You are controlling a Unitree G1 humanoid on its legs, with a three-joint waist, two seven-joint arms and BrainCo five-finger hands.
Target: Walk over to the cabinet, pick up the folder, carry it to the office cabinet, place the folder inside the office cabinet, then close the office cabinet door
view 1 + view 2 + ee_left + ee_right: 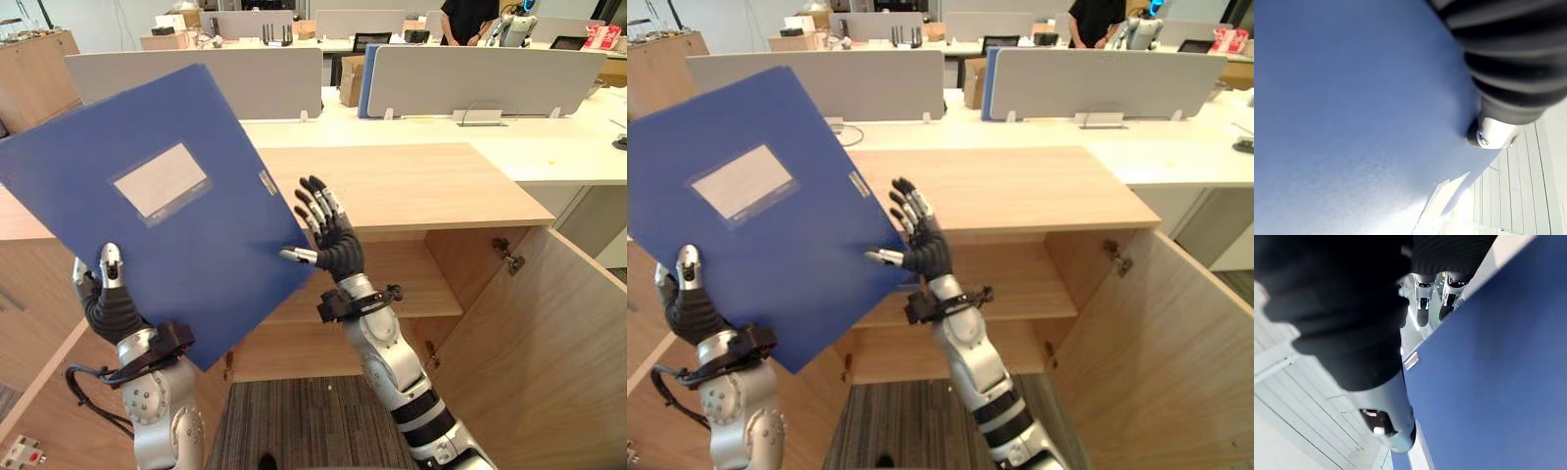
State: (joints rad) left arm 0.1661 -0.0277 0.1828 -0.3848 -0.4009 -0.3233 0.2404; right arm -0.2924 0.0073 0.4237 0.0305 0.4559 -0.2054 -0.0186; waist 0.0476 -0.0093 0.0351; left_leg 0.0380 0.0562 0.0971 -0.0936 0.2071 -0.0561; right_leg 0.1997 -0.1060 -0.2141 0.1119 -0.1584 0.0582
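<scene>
Here the blue folder (186,255) is up in the air in front of the robot, tilted so that one corner points down. Its front face, with a pale label (160,181), is turned toward the head camera. It is above and in front of the open office cabinet (411,186), not inside it.

The left hand (110,269) has the folder by its lower left edge. The thumb lies upright on the front face and pinches the edge, while the fingers are behind the folder and out of sight. In the left wrist view the blue cover (1352,122) lies right against the hand.

The right hand (338,245) is at the folder's right edge, its fingers (318,201) straight and spread, pointing up. Only its thumb reaches across to touch the folder's edge, and nothing is clasped. The right wrist view shows those straight fingers (1422,308) just beside the blue edge.

Behind the hands, the cabinet's wooden top is bare, and below it a shelf (411,284) sits in the open interior. The right-hand door (539,352) stands swung wide toward the robot. A striped carpet (294,421) covers the floor between the arms.

Beyond the cabinet runs a white bench (549,147) with grey divider panels (490,78), and a person (466,18) in a dark top stands at the far end of the room.
</scene>
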